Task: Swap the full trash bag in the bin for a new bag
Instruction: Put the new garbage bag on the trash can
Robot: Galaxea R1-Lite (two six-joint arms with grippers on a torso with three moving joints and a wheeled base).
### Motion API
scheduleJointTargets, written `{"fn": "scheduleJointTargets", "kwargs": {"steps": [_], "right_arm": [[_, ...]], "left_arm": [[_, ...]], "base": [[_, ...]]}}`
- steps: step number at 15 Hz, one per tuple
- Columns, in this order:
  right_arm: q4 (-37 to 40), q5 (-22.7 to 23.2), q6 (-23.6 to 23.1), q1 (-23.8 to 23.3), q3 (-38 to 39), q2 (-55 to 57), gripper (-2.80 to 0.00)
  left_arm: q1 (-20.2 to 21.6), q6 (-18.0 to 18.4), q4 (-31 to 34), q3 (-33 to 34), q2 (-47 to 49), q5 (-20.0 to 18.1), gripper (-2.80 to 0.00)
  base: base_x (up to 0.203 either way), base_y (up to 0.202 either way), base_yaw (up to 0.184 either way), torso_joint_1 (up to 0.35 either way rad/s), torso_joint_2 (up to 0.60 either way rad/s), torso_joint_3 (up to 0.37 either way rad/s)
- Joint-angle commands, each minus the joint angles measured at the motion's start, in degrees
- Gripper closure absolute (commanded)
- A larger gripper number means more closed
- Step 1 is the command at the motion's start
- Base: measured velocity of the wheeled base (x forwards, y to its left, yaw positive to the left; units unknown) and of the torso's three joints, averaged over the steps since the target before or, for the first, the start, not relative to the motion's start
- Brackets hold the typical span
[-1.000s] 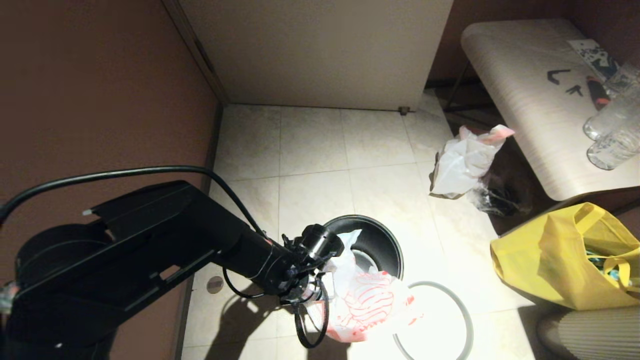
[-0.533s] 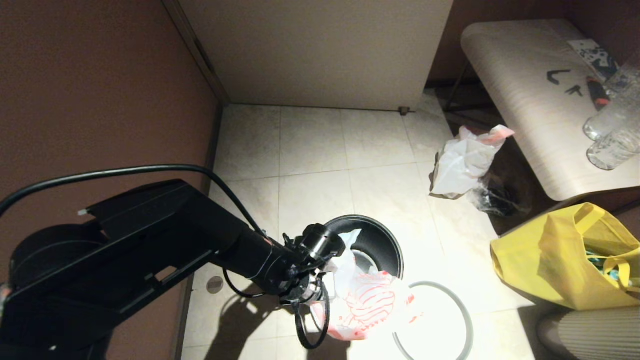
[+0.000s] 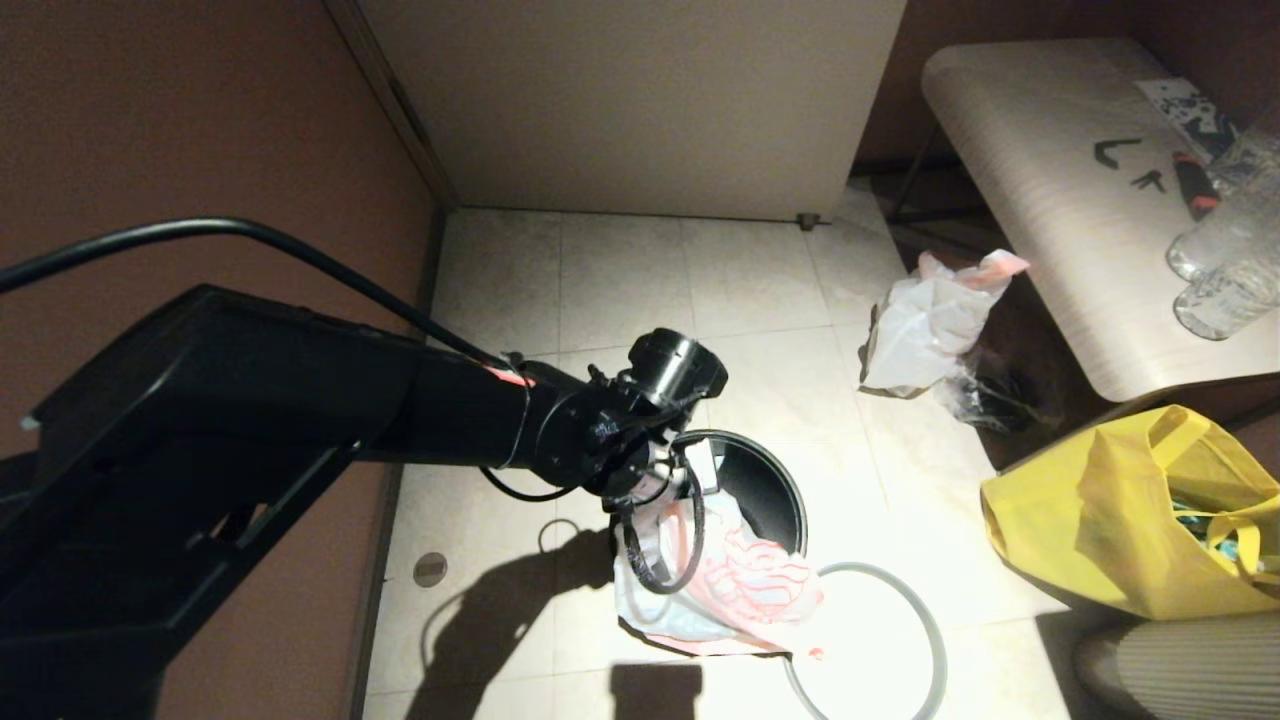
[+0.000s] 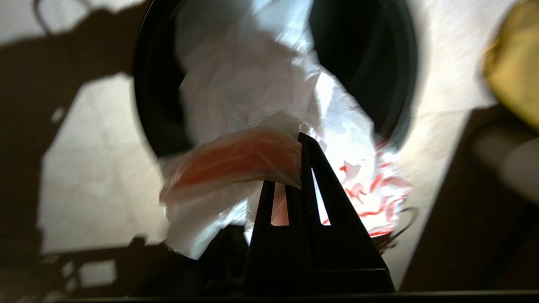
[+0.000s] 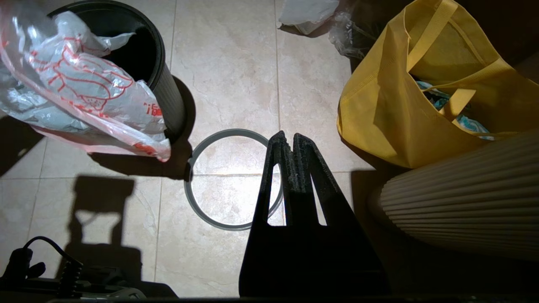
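The black bin (image 3: 770,485) stands on the tiled floor with its grey rim ring (image 3: 872,566) lying loose beside it. The new bag (image 3: 745,590), translucent with a red cartoon, hangs half in the bin and spills over its near side. My left gripper (image 3: 692,478) hovers over the bin's near-left rim, shut on the bag's pinkish edge (image 4: 236,162). The full trash bag (image 3: 925,325) lies crumpled on the floor by the table. My right gripper (image 5: 286,141) is shut and empty above the ring (image 5: 233,131), out of the head view.
A yellow tote (image 3: 1130,510) stands to the bin's right, with a ribbed beige object (image 5: 463,198) beside it. A low table (image 3: 1050,200) with glasses is at the far right. Brown wall on the left, a pale door behind.
My left arm has risen and swung forward over the bin's rim, dragging the new bag's edge with it. The bag now drapes slightly higher over the bin's near side.
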Motion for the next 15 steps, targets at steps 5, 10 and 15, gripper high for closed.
{"fn": "scheduleJointTargets", "kwargs": {"steps": [5, 10, 15], "right_arm": [[0.04, 0.04, -0.06, 0.02, -0.03, 0.05, 0.00], [0.04, -0.03, -0.06, 0.02, 0.00, 0.05, 0.00], [0.04, -0.03, -0.14, 0.02, 0.00, 0.05, 0.00]], "left_arm": [[0.92, 0.28, 2.05, -20.77, 10.17, 0.24, 0.00], [5.44, 2.49, -6.97, -21.21, 11.02, 0.32, 0.00], [6.72, 2.17, -6.92, -19.94, 10.37, 0.41, 0.00]], "base": [[0.000, 0.000, 0.000, 0.000, 0.00, 0.000], [0.000, 0.000, 0.000, 0.000, 0.00, 0.000], [0.000, 0.000, 0.000, 0.000, 0.00, 0.000]]}}
